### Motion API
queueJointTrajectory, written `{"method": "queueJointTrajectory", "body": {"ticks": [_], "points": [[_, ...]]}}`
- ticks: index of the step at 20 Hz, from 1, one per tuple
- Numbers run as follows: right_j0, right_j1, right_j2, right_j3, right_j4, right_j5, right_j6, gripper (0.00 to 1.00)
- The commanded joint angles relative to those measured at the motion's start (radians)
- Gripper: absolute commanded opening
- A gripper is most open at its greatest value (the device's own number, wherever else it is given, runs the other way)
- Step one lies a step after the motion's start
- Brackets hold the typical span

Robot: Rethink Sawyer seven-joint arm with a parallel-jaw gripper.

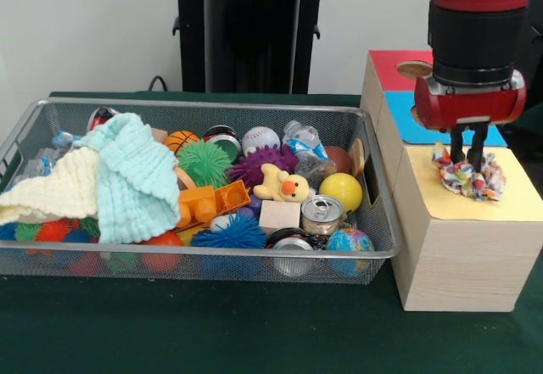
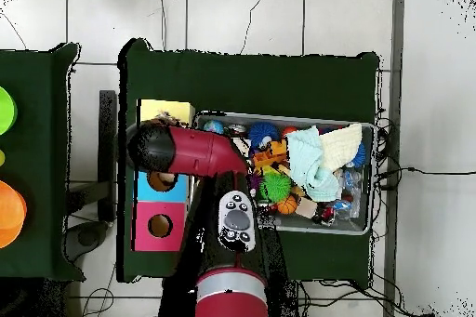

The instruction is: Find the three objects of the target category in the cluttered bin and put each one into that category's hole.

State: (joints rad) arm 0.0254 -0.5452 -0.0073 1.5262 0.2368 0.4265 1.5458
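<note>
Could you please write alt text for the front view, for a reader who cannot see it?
A red and black robot gripper presses down on a spotted ruffled fabric piece atop a yellow-faced wooden box. To the left, a wire-mesh bin holds cluttered toys: a mint-green cloth, a rubber duck, spiky balls, cans and a globe ball.

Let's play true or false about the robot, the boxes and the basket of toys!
1. The gripper is over the yellow box. True.
2. A spotty cloth sits at the jaws. True.
3. The mint cloth lies on the red box. False: it is in the bin.
4. The yellow duck is in the bin. True.
5. The bin stands on top of the boxes. False: it sits beside them on the table.
</note>
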Motion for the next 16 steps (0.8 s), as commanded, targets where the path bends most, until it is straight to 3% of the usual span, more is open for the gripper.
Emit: {"method": "queueJointTrajectory", "body": {"ticks": [1, 5, 7, 13, 16], "points": [[-0.119, 0.173, 0.215, 0.046, 0.034, -0.225, 0.178, 0.0], [-0.173, 0.202, 0.288, 0.047, 0.013, -0.264, 0.162, 0.0], [-0.174, 0.215, 0.287, 0.034, 0.009, -0.258, 0.166, 0.0], [-0.108, 0.239, 0.178, -0.03, 0.003, -0.193, 0.175, 0.0], [-0.112, 0.21, 0.173, 0.002, 0.005, -0.19, 0.187, 0.0]]}}
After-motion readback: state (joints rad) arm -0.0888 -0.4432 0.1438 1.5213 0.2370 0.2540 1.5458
